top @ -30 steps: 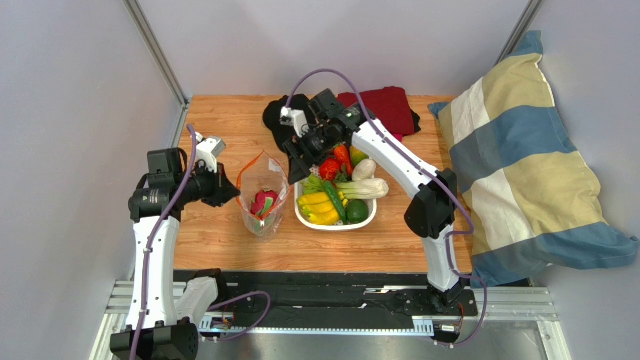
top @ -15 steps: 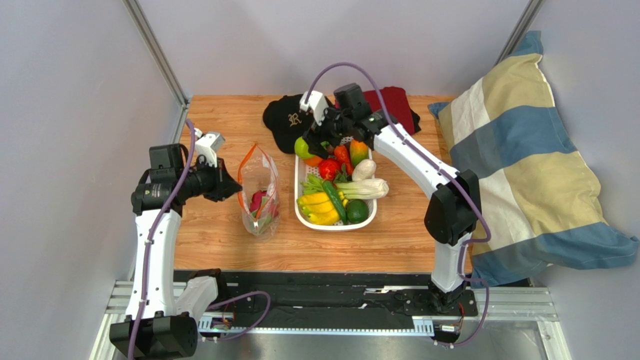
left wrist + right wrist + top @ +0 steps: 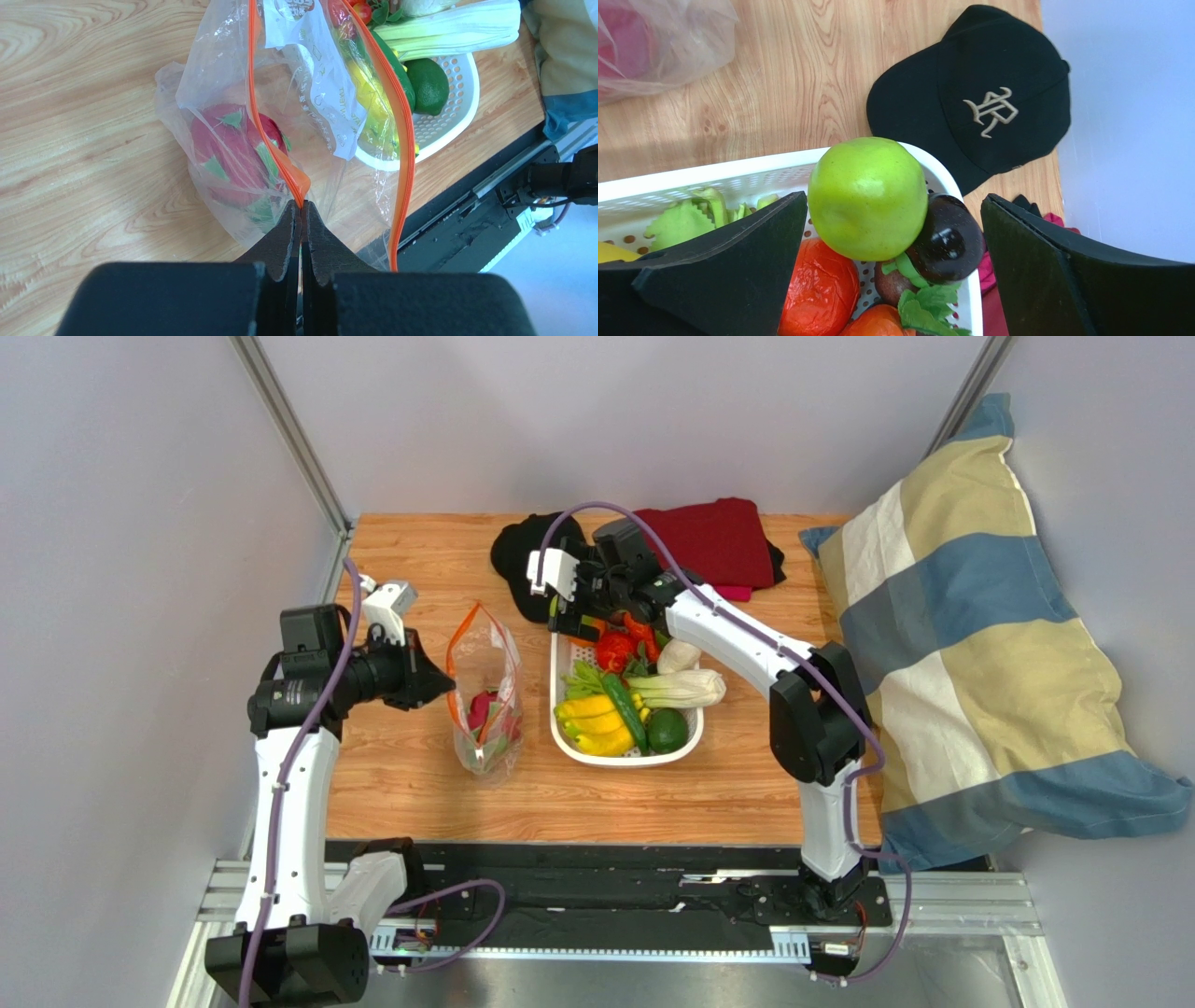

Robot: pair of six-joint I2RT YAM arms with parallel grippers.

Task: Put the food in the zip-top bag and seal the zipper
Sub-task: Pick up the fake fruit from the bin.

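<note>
The clear zip-top bag (image 3: 487, 711) stands open left of the white basket (image 3: 622, 752). The pink dragon fruit (image 3: 224, 150) lies inside the bag. My left gripper (image 3: 302, 206) is shut on the bag's near rim, pinching the red-orange zipper strip (image 3: 263, 133); the strip's other side (image 3: 394, 140) hangs apart. My right gripper (image 3: 892, 199) is open at the basket's far left corner, its jaws either side of the round green fruit (image 3: 868, 197). The small dark fruit (image 3: 946, 243) touches that fruit's right side. In the top view the right gripper (image 3: 578, 602) hides both.
The basket also holds yellow bananas (image 3: 596, 725), white-stemmed greens (image 3: 683, 686), a dark green fruit (image 3: 668, 730) and red-orange pieces (image 3: 815, 287). A black cap (image 3: 990, 105) and red cloth (image 3: 716, 539) lie behind the basket. A striped pillow (image 3: 982, 644) fills the right side.
My right gripper has left the bag's right edge and come down at the basket's far left corner around the green fruit. The bag's mouth has narrowed. My left gripper keeps its hold.
</note>
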